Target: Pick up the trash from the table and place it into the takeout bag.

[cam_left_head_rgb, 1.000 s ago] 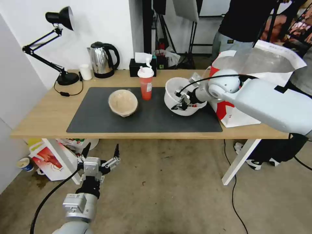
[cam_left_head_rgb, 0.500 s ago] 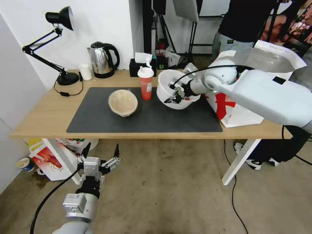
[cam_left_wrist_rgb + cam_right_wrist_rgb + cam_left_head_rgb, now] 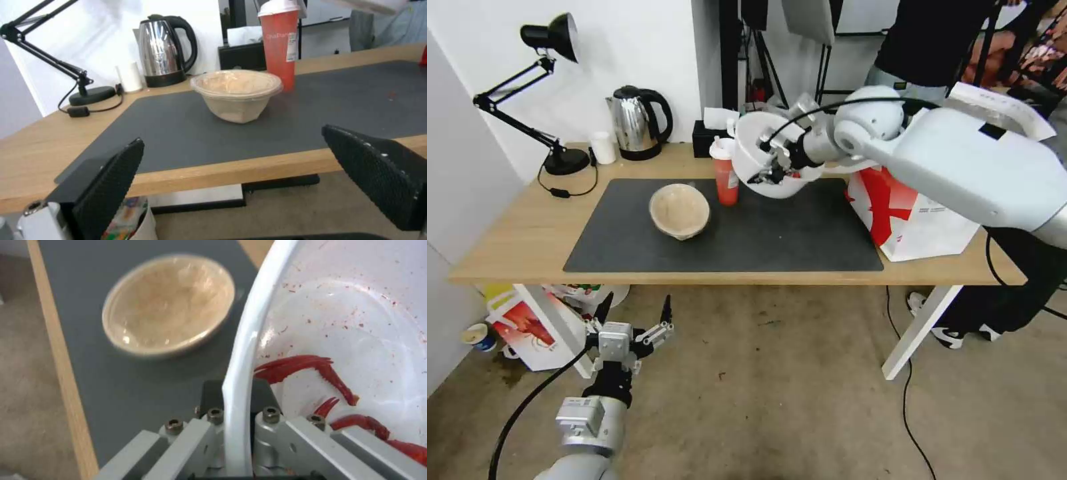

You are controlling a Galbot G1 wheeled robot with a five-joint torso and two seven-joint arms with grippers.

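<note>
White plastic bowl [image 3: 764,160], speckled with red crayfish scraps [image 3: 329,380], hangs tilted above the table's [image 3: 520,233] grey mat; the right gripper's [image 3: 775,165] fingers pinch its rim. Left gripper [image 3: 630,319] waits spread below the table edge.

Even, bright indoor light falls on my work, and shadows on the grey mat [image 3: 627,247] are soft and faint. The kettle [image 3: 635,124] throws small glints. My head view bows straight lines toward its edges. From my right wrist, the beige bowl [image 3: 166,303] smears with blur, and the white bowl [image 3: 356,306] rim looks washed out.
</note>
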